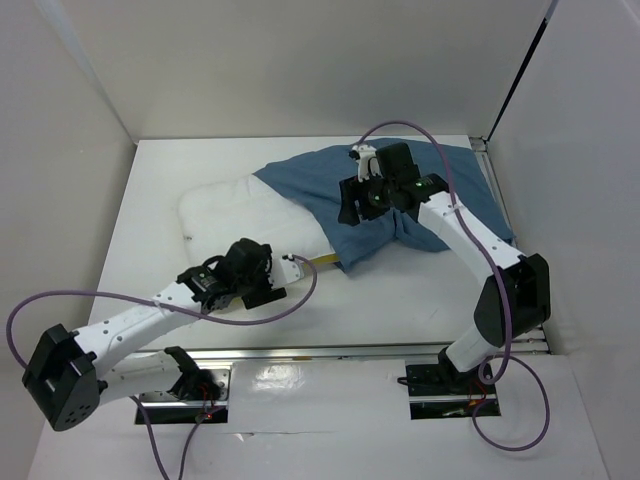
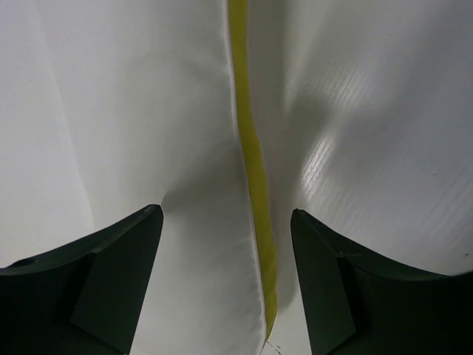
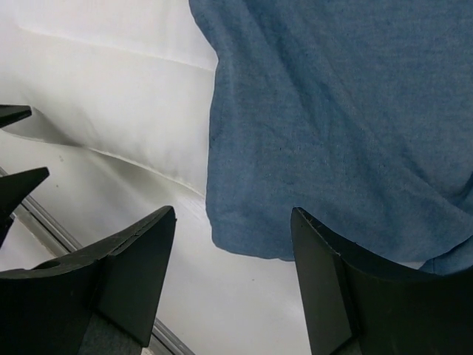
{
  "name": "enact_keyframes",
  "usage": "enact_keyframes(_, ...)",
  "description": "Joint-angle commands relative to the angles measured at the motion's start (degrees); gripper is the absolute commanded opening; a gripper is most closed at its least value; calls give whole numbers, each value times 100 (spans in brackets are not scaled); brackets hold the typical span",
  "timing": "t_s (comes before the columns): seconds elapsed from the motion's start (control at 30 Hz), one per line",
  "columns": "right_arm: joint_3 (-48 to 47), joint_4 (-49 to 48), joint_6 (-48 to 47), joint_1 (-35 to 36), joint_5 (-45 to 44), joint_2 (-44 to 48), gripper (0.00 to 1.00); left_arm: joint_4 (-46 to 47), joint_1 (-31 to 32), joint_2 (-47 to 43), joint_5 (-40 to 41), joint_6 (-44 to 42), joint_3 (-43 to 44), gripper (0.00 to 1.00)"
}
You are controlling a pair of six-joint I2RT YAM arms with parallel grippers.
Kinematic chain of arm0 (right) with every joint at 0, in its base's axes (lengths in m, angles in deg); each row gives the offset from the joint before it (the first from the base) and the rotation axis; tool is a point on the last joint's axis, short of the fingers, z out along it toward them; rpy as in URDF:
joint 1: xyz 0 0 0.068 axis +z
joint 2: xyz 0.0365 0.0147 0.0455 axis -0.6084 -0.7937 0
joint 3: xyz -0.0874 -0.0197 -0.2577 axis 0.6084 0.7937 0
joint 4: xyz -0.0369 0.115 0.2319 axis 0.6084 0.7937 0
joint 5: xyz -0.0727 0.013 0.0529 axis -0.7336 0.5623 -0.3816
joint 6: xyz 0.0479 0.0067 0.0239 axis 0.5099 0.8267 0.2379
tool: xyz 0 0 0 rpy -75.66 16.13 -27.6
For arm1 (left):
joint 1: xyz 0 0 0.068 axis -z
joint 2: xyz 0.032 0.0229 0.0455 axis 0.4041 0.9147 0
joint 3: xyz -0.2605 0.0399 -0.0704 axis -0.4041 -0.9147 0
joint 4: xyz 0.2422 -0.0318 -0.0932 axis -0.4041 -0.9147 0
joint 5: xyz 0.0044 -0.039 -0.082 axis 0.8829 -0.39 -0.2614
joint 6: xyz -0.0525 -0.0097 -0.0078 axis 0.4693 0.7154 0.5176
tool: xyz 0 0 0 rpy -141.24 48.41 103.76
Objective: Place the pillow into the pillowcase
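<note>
The white pillow (image 1: 235, 212) lies flat at the table's middle left. Its right end is under the dusty-blue pillowcase (image 1: 420, 180), which lies wrinkled at the back right. My left gripper (image 1: 283, 272) is open at the middle of the pillow's near edge. In the left wrist view the pillow's edge (image 2: 170, 111) and its yellow band (image 2: 251, 148) lie between the open jaws of that gripper (image 2: 225, 214), not pinched. My right gripper (image 1: 350, 212) is open and empty, hovering over the pillowcase's near left edge. The right wrist view shows this gripper (image 3: 233, 214) above the blue cloth (image 3: 332, 111) and the pillow (image 3: 111, 89).
White walls close in the table (image 1: 400, 300) at the left, back and right. A metal rail (image 1: 330, 352) runs along the near edge. Purple cables loop off both arms.
</note>
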Motion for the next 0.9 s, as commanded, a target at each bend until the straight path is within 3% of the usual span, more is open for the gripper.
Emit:
enact_keyframes(0.0,145,-295,149,23,-46,255,71,1097,139,-63,567,-182,-129,84)
enact_keyframes(0.17,339,-295,272,23,15,316,73,1940,419,464,882,-182,-427,84)
enact_keyframes(0.3,401,-295,272,75,235,316,74,2775,420,1480,1226,-182,-498,82)
enact_keyframes(0.47,602,-453,-263,242,447,491,75,3110,359,2203,1279,46,-287,76)
enact_keyframes(0.57,1033,-646,-553,610,114,763,75,2919,297,2511,1191,257,20,54)
enact_keyframes(0.6,1303,-699,-607,681,26,904,75,2830,245,2574,1139,310,212,23)
enact_keyframes(0.63,1437,-778,-607,682,-141,966,75,2734,192,2574,1138,371,301,8)
enact_keyframes(0.67,1647,-779,-607,743,-195,1019,75,2602,130,2574,1077,485,432,0)
enact_keyframes(0.87,2281,-1068,-554,743,-1001,1423,75,1909,-116,2197,726,784,908,0)
